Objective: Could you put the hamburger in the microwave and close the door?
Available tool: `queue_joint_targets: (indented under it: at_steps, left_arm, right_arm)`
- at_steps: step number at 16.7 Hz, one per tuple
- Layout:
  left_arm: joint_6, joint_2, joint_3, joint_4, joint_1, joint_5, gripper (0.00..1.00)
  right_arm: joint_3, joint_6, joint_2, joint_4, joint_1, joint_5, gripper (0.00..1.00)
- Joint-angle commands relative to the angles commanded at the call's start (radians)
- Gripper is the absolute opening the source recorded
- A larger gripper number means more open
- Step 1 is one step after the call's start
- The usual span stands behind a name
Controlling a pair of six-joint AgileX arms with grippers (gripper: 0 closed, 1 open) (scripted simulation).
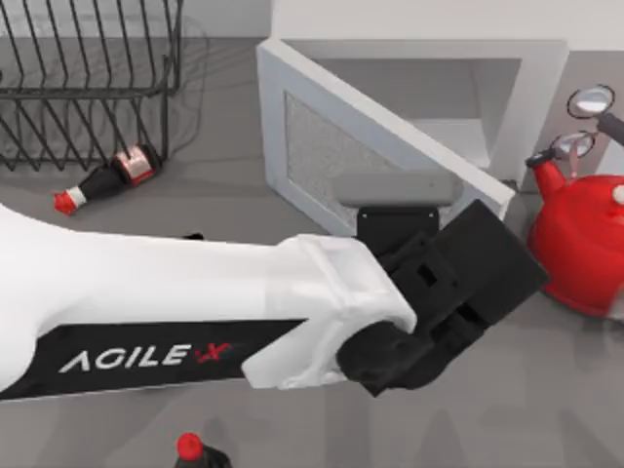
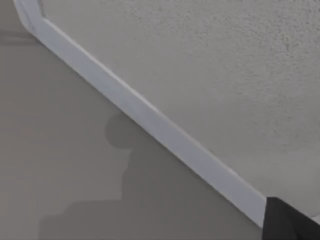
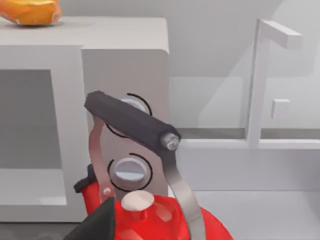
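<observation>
White casing forms the microwave at the bench's far edge, right of centre; its cavity stands open and its top is cut off by the frame. From the right wrist view, two round dials sit on its panel, partly hidden behind the handle of a red kettle. An orange item, cut off at the frame edge, lies on the microwave's top; I cannot tell what it is. The door, white-framed with a speckled grey mesh window, is swung partly open. A pale bar, part of the arm's wrist, lies just beyond my left gripper, whose fingers are hidden under the wrist housing. I cannot tell how far they are parted.

Beside the microwave's right side stands the kettle. A wire rack occupies the far left corner, with a bottle lying near it.
</observation>
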Motion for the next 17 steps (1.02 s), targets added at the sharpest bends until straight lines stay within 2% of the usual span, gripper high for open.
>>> queue_joint_targets:
  at_steps: [4, 13, 17]
  left_arm:
    - [-0.015, 0.048, 0.068, -0.031, -0.022, -0.009, 0.0]
    - [-0.1, 0.304, 0.457, -0.211, -0.104, -0.063, 0.0]
    - [-0.118, 0.34, 0.502, -0.24, -0.109, -0.056, 0.0]
  right_arm:
    - [0.0, 0.0, 0.0, 0.0, 0.0, 0.0, 1.0]
    - [0.0, 0.0, 0.0, 0.0, 0.0, 0.0, 1.0]
    - [0.0, 0.0, 0.0, 0.0, 0.0, 0.0, 1.0]
